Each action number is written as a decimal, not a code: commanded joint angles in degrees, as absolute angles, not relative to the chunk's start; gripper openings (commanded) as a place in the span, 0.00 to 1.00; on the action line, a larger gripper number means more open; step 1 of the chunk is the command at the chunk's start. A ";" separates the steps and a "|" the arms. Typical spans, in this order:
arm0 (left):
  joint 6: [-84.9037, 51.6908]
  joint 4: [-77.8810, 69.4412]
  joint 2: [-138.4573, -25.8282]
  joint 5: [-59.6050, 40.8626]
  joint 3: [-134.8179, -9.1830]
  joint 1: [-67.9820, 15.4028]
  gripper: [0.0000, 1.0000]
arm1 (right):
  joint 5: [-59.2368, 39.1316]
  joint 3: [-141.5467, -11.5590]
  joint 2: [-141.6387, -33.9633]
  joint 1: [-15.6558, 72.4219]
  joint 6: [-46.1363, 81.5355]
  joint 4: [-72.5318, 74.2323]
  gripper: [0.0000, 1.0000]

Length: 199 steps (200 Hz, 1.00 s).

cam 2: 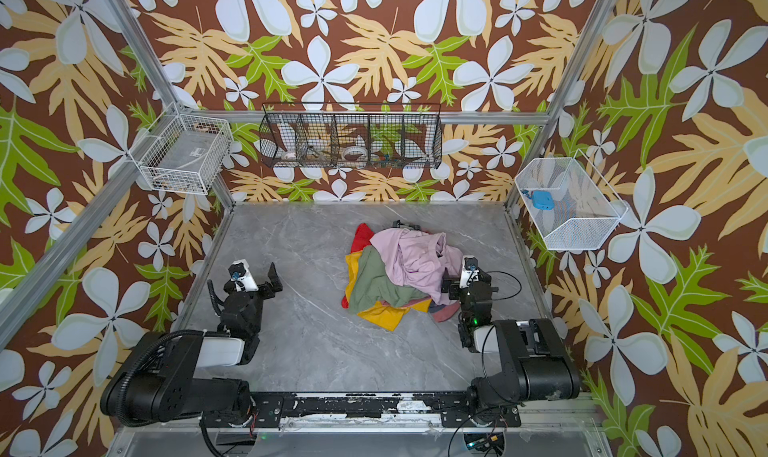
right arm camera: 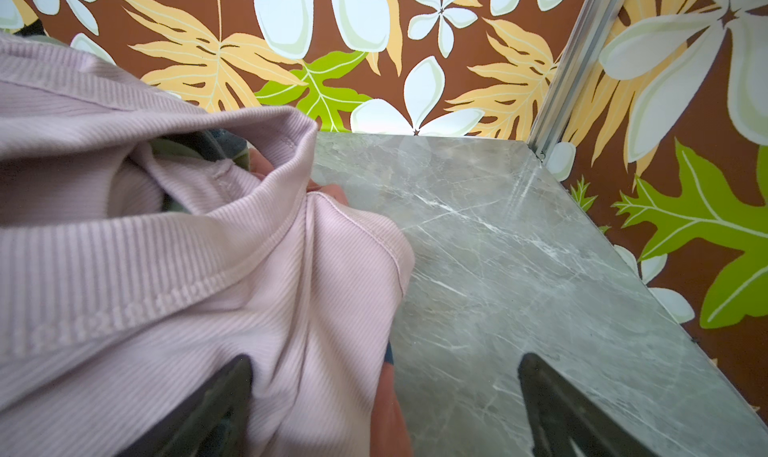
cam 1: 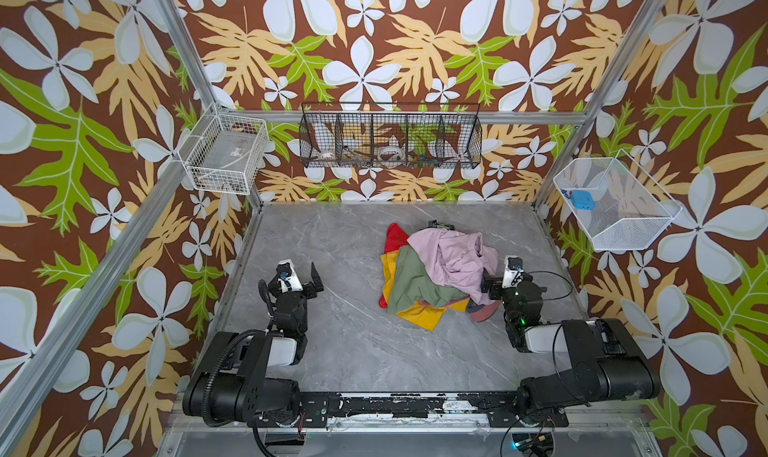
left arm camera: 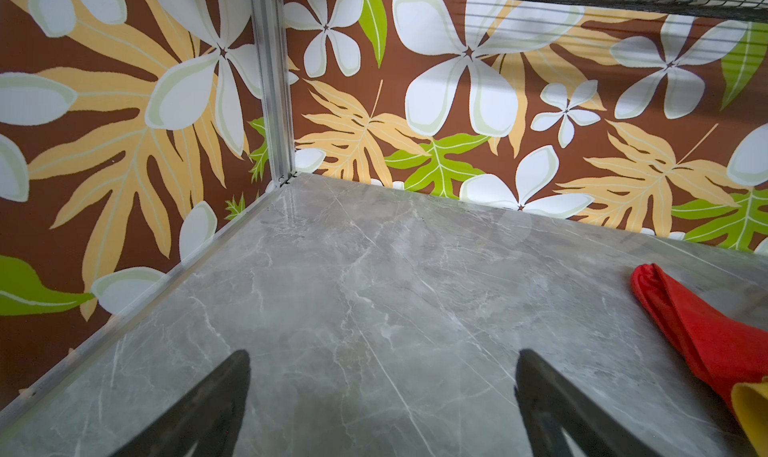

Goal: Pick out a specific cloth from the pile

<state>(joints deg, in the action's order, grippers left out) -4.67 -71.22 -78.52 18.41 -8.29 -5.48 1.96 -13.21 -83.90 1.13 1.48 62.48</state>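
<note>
Top views first: the pile (cam 1: 432, 272) sits right of centre on the table (cam 1: 353, 351), with the lilac top (cam 1: 451, 257) heaped over green, yellow and red layers. And there's the cloth (cam 1: 482, 313): just a dusty salmon corner poking out at the pile's near right foot, flat on the table and right beside the right gripper (cam 1: 511, 283). The left gripper (cam 1: 293, 282) is well apart, over bare table.

Left wrist view: jaws spread wide, nothing between them, only grey marble ahead and a red fold (left arm camera: 698, 330) off to the side.

Right wrist view: jaws gaping here too, clamped on nothing, and the lilac top bulges against one finger (right arm camera: 216, 396). Salmon fabric (right arm camera: 388, 413) peeks from under its hem with a fleck of blue.

That cloth looks soft, light and limp, and it is pinned under the heap, so it will likely drag its neighbours along. The best hold, I'd say, is the exposed corner, pinched low against the table and clear of the lilac hem.
</note>
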 commanded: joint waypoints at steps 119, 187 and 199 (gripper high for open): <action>-18.20 -26.43 -67.23 10.09 -29.23 -6.06 1.00 | 5.64 -23.47 -58.86 1.12 20.94 20.79 1.00; -20.92 -25.30 -68.82 10.41 -28.30 -12.39 1.00 | -7.17 -20.06 -50.85 1.07 38.32 8.58 0.95; -21.08 -25.29 -68.69 10.53 -28.17 -12.72 1.00 | -9.58 -18.77 -49.66 1.08 41.29 7.67 0.92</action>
<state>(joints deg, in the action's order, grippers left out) -19.62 -25.10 -68.75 10.48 -28.34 -11.86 -3.29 -20.38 -51.31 1.06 32.69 12.56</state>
